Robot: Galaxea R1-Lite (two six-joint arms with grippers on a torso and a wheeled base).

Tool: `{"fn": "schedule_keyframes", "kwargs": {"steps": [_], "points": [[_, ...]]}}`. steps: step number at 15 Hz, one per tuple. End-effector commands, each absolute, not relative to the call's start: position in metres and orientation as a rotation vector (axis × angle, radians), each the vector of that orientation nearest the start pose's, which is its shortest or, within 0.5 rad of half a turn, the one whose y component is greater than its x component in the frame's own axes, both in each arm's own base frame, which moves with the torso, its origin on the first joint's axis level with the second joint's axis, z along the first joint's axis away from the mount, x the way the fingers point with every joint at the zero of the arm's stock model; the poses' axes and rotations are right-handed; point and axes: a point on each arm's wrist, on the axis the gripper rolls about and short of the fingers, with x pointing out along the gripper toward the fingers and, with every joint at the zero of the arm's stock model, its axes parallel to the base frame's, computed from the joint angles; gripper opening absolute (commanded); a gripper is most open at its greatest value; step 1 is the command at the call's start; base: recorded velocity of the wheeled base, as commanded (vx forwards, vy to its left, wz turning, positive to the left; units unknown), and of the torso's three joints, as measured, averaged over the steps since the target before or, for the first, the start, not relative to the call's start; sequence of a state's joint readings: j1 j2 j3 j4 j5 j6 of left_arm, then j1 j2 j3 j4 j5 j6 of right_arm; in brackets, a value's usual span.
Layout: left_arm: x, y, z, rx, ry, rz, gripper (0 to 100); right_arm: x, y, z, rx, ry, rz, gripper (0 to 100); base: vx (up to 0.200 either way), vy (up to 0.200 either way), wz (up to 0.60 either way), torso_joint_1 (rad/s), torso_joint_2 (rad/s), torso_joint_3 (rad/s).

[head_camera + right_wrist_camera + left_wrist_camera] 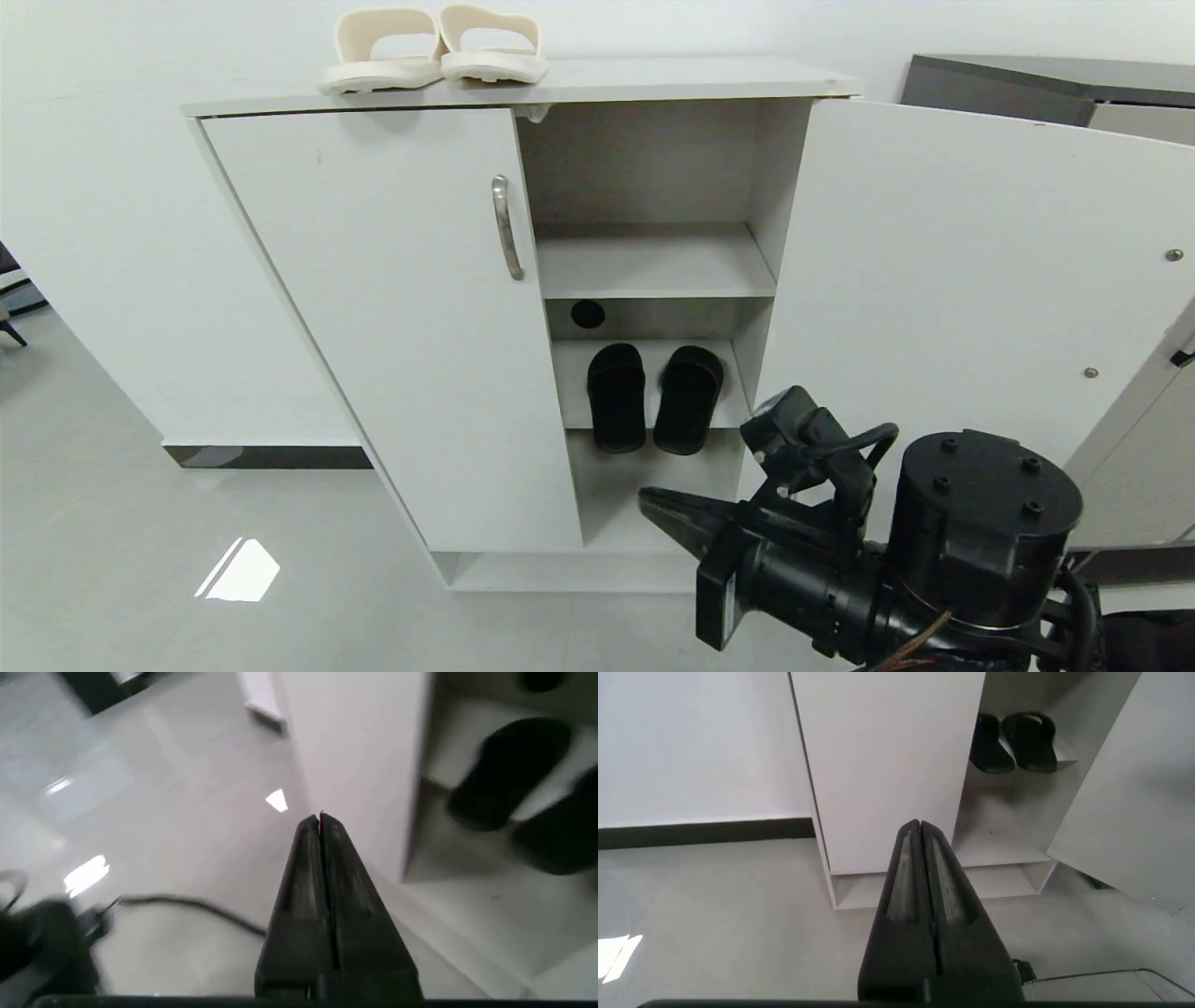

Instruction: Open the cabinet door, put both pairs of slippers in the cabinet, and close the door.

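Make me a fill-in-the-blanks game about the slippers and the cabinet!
1. The black slippers sit on a shelf ____ the cabinet.
2. The cream slippers lie on ____ of the cabinet.
3. The right-hand door is swung ____.
4. The right gripper has its fingers ____.

Missing words: inside, top, open, shut.

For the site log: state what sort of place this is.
Likely an indoor entryway or a mock-up of one: a white shoe cabinet with one door open, black slippers on its shelf, cream slippers on top, and a glossy grey floor.
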State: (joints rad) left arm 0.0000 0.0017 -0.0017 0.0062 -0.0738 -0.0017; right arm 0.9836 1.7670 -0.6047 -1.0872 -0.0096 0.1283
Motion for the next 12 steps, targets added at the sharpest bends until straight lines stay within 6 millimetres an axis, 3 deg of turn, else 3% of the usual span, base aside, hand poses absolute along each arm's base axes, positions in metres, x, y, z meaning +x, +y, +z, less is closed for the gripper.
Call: {"fn": "schedule_keyframes", "kwargs": {"steps": [1,4,12], "points": [[-0.023,-0.002,0.075,-0.002,0.008,-0.074,0,0.161,0.243,0.152,0.07,0.15,0.997,0,0.0,0.0,0.0,0.0,0.0,0.0],[-0.023,-0.002,0.075,-0.002,0.008,-0.074,0,0.159,0.233,0.15,0.063,0.146,1.073,0,0.0,0.2,0.0,-0.001,0.0,0.004],[-0.023,-0.002,0.075,-0.002,0.008,-0.074,0,0.158,0.23,0.144,0.027,0.152,1.07,0,0.0,0.2,0.0,0.004,0.0,0.003]]}}
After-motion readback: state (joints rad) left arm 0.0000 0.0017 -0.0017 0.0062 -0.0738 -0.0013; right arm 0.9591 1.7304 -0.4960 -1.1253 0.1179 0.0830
